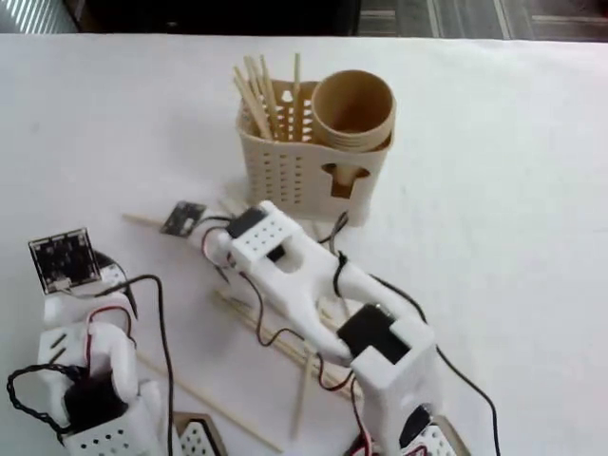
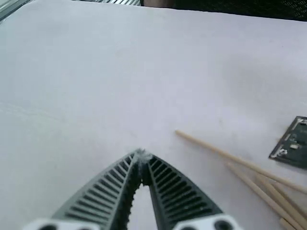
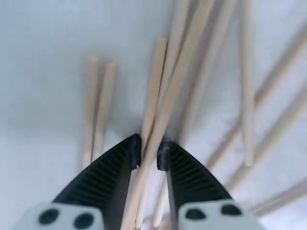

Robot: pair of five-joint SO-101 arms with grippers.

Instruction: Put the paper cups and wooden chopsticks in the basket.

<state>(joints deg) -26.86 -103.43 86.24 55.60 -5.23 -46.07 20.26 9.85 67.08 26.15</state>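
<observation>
A cream slotted basket (image 1: 304, 176) stands at the back of the white table. It holds stacked paper cups (image 1: 353, 109) and several upright wooden chopsticks (image 1: 258, 95). My right arm (image 1: 285, 271) reaches over loose chopsticks lying in front of the basket. My right gripper (image 3: 148, 144) is shut on a chopstick (image 3: 165, 110), with several more chopsticks (image 3: 98, 105) lying under and around it. My left arm (image 1: 90, 351) stays at the near left. My left gripper (image 2: 141, 155) is shut with nothing in it, low over bare table, and loose chopsticks (image 2: 240, 160) lie off to its side.
More loose chopsticks (image 1: 299, 394) lie between the two arm bases near the front edge, and one (image 1: 142, 220) sticks out left of the right arm. A small dark circuit board (image 2: 292, 143) sits on my right gripper. Black cables (image 1: 161, 332) trail across the table.
</observation>
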